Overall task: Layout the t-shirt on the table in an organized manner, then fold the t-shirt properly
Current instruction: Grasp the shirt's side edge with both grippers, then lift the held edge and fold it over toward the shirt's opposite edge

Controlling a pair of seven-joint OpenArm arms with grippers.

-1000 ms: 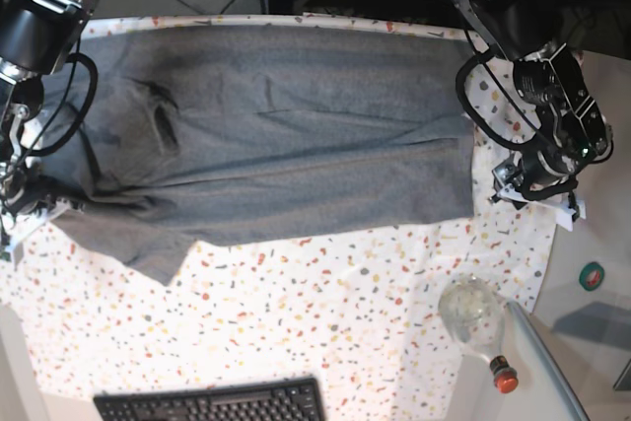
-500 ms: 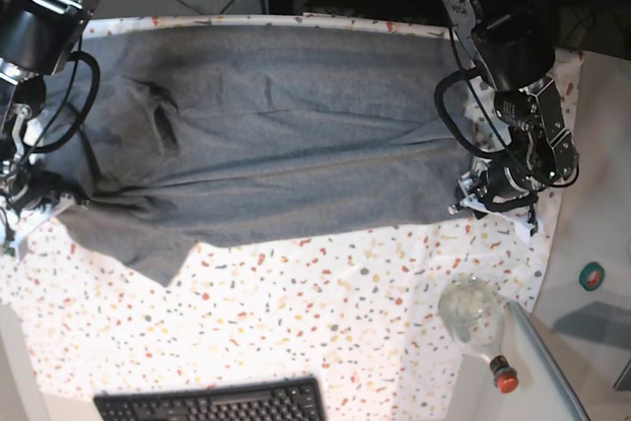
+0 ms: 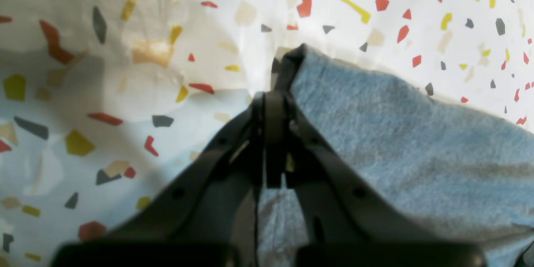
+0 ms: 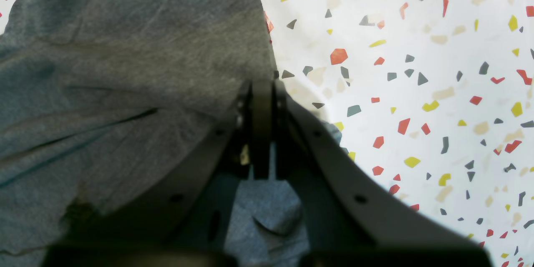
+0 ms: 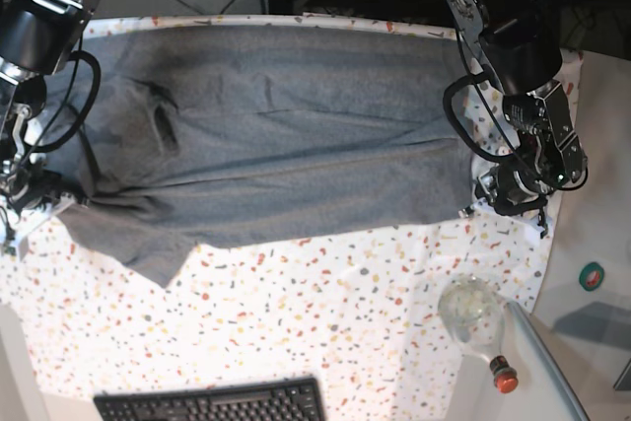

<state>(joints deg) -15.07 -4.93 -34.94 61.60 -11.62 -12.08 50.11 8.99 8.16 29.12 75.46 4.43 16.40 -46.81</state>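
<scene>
The grey t-shirt (image 5: 266, 135) is lying spread out sideways across the far half of the speckled surface (image 5: 325, 322), mostly flat but with a few creases running along it and a rumpled dark fold near one end. One sleeve is poking out toward the near edge at that same end, kind of like a flap. The left end effector (image 3: 273, 91) is sitting right at the shirt's corner on the other end, and from its wrist camera the two fingers are pressed together with the edge of the grey fabric right beside them, so it's not clamped on the shirt. The right end effector (image 4: 262, 87) is over by the sleeve side: fingers squeezed together, shirt cloth bunched around and under them, gripping the fabric right where it meets the bare surface. Nearer to me there's a black keyboard (image 5: 212, 402) at the front edge, and off to the side a clear glass bottle (image 5: 475, 320) with a red cap is lying on the surface, well apart from the shirt.
</scene>
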